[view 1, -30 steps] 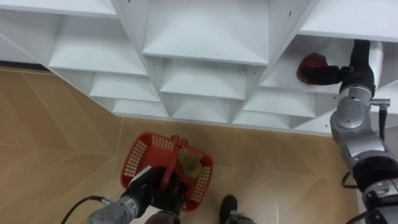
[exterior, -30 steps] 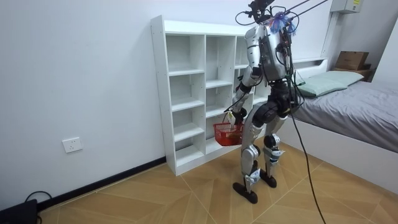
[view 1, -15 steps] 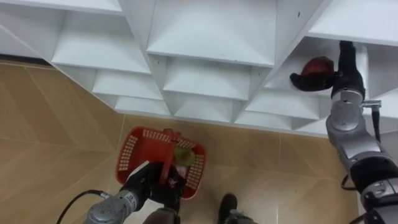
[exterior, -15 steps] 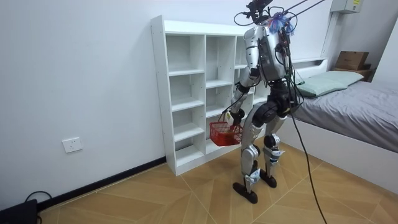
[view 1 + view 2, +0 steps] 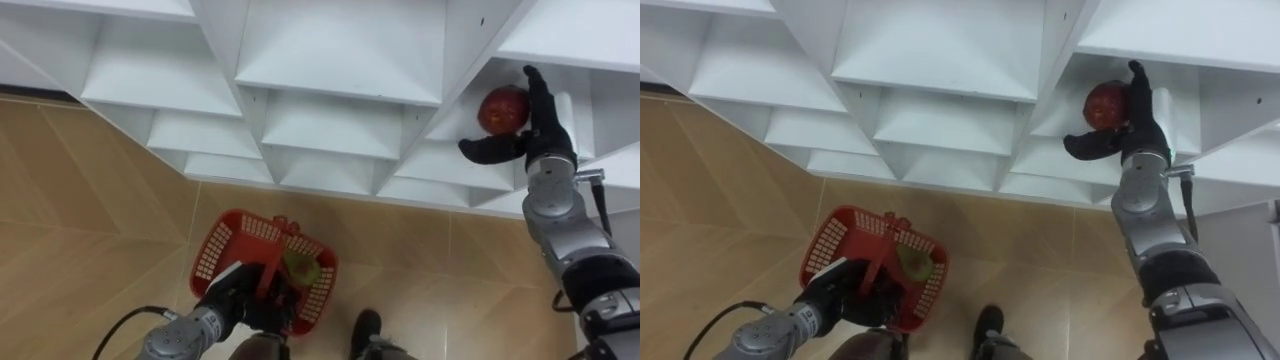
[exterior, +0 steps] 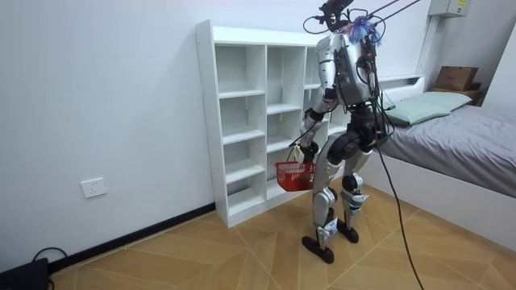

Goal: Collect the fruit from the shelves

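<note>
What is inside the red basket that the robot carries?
One greenish fruit lies in the basket, beside the handle. The left hand gripping that handle covers part of the bottom.

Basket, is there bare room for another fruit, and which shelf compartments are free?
The red basket is bare in its upper left part, crowded elsewhere by the green fruit and the left robot hand on the handle. The shelf's middle compartments are bare; the right one holds the red fruit and the open right robot hand.
</note>
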You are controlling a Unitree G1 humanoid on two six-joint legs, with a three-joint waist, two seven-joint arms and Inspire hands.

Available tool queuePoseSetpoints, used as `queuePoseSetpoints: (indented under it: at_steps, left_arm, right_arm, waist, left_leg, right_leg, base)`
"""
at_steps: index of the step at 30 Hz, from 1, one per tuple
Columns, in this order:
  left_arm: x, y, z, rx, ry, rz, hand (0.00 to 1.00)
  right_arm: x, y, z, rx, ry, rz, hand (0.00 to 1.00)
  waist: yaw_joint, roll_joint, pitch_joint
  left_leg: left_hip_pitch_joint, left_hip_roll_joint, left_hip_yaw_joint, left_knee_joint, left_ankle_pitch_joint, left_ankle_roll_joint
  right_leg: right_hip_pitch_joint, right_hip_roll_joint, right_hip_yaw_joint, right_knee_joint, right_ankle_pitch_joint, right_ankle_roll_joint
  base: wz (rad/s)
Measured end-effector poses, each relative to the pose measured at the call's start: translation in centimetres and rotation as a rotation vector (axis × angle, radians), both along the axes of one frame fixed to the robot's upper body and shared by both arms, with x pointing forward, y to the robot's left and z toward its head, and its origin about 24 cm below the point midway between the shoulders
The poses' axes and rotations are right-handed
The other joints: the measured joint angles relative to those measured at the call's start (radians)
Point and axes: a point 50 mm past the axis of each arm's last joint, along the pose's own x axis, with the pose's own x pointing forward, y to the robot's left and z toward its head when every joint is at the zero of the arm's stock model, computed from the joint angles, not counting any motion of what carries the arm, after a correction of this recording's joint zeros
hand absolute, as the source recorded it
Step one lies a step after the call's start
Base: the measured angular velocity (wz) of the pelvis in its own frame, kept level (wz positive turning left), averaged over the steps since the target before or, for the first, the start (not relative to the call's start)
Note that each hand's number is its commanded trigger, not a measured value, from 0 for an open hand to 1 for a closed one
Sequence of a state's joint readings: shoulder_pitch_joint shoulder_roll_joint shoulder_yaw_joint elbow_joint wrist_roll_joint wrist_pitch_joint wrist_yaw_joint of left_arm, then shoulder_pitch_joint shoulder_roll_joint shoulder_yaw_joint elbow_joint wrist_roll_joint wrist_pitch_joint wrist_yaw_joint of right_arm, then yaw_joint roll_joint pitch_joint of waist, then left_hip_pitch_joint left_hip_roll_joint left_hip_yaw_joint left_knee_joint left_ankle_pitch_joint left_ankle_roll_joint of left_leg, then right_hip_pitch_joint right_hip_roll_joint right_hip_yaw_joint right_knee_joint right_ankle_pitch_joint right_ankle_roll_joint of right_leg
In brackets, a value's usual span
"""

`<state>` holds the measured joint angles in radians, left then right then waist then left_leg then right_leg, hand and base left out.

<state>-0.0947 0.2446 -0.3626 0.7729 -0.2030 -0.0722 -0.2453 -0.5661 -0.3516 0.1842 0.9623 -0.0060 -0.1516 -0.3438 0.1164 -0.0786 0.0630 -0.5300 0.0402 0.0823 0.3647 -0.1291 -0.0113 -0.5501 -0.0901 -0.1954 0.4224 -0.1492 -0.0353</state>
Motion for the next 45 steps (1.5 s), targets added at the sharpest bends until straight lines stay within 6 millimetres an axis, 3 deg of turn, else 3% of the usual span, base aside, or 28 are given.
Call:
queuePoseSetpoints:
  at_steps: [20, 21, 22, 23, 45]
  left_arm:
    - [0.78, 0.12, 0.36, 0.024, -0.027, 0.025, 1.00]
    - [0.77, 0.11, 0.36, 0.024, -0.027, 0.025, 1.00]
    - [0.76, 0.11, 0.35, 0.024, -0.026, 0.025, 1.00]
    - [0.76, 0.11, 0.35, 0.024, -0.026, 0.025, 1.00]
    - [0.15, 0.10, -0.35, 0.039, 0.014, 0.012, 1.00]
  right_arm:
    - [-0.03, -0.07, -0.07, -0.008, 0.009, 0.006, 0.00]
    - [-0.02, -0.06, -0.07, -0.013, 0.009, 0.008, 0.17]
    - [-0.02, -0.06, -0.07, -0.015, 0.010, 0.009, 0.74]
    - [-0.02, -0.05, -0.07, -0.019, 0.010, 0.010, 1.00]
    - [0.19, -0.75, 0.70, -0.045, -0.017, -0.021, 1.00]
  waist:
    - [-0.001, 0.000, 0.0002]
    - [-0.001, 0.000, 0.0002]
    - [-0.001, 0.000, 0.0002]
    - [-0.001, 0.000, 0.0002]
    - [-0.001, 0.001, 0.0006]
  left_leg:
    - [-0.008, -0.001, -0.002, 0.011, 0.000, 0.000]
    - [-0.008, -0.001, -0.002, 0.011, 0.000, 0.000]
    - [-0.008, -0.001, -0.002, 0.011, 0.000, 0.000]
    - [-0.008, -0.001, -0.002, 0.011, 0.000, 0.000]
    - [-0.002, 0.001, -0.001, 0.005, 0.000, -0.001]
  right_leg:
    - [-0.011, -0.005, -0.002, 0.011, -0.006, -0.003]
    - [-0.011, -0.005, -0.002, 0.011, -0.006, -0.003]
    - [-0.011, -0.005, -0.002, 0.011, -0.006, -0.003]
    - [-0.010, -0.004, -0.002, 0.011, -0.006, -0.003]
    - [-0.004, 0.001, 0.001, 0.009, -0.005, -0.004]
  base:
    - [0.00]
    - [0.00]
    - [0.00]
    - [0.00]
    - [0.00]
